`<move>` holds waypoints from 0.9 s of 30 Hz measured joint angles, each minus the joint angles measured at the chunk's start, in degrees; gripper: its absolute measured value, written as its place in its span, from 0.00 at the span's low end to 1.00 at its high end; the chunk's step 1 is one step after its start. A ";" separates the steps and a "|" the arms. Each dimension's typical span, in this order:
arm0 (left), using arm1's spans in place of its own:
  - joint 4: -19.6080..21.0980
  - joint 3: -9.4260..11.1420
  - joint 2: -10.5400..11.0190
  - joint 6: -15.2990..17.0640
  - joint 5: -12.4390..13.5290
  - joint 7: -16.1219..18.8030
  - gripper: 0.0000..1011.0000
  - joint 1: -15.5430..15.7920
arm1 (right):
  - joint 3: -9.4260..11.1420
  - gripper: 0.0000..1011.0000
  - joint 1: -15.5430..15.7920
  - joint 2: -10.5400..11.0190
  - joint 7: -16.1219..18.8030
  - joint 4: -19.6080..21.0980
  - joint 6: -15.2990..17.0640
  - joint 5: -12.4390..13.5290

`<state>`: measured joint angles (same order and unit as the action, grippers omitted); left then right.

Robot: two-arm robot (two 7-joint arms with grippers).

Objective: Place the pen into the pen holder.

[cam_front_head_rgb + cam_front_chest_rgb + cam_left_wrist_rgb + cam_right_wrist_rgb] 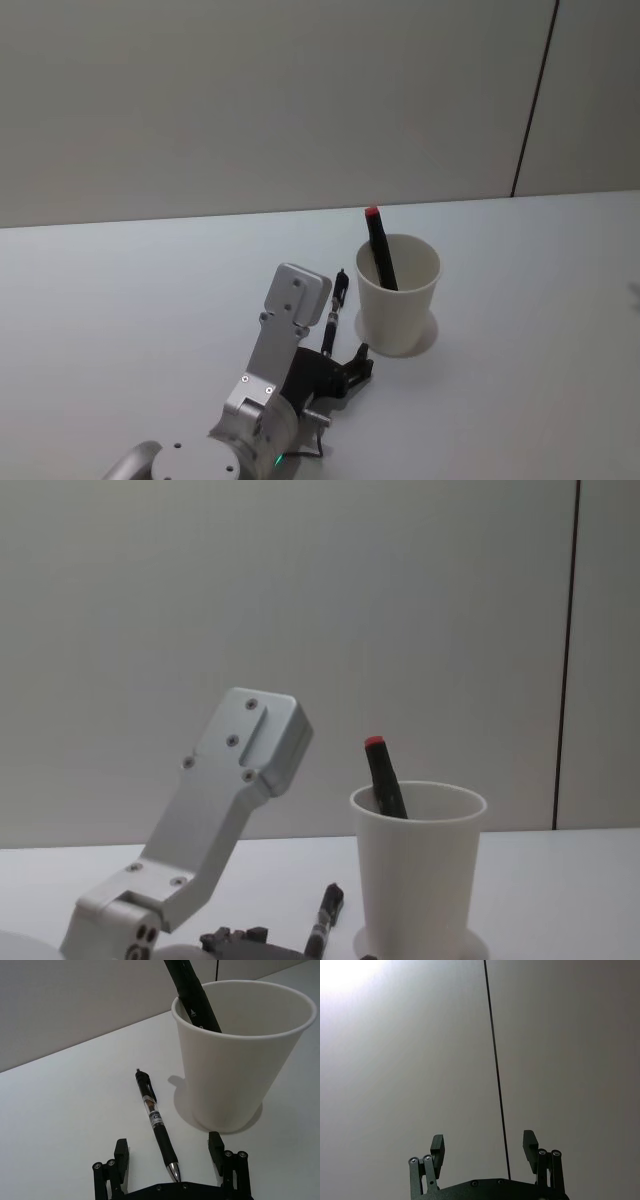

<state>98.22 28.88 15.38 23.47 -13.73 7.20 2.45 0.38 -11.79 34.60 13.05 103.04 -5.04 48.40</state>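
Two dark fingers of the left hand (168, 1144) stand wide apart, low over the pale worktop (70, 1110). They straddle the slim black click pen (155, 1120), which lies flat with its metal tip toward the palm, just beside the plain white paper cup (235, 1060). The pen looks light, stiff and apt to roll; its dark rubber grip seems the surest hold. The chest view gives the red-capped black marker (383, 780) poking above the cup's rim (the left wrist view crops that cap). The right hand (484, 1141), also wide, faces a bare wall (395, 1060).
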 joint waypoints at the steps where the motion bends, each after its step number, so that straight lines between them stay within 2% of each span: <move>1: 0.00 0.00 0.00 -0.01 0.01 -0.01 0.99 0.00 | 0.00 0.99 0.00 0.00 0.00 0.00 0.00 0.00; 27: -0.05 -0.51 -0.38 -0.35 -1.00 -0.03 0.99 -0.26 | 0.00 0.99 0.00 0.00 0.00 0.00 0.00 0.00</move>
<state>98.17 28.37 15.00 23.12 -14.72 7.17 2.19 0.37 -11.79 34.59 13.05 103.05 -5.03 48.40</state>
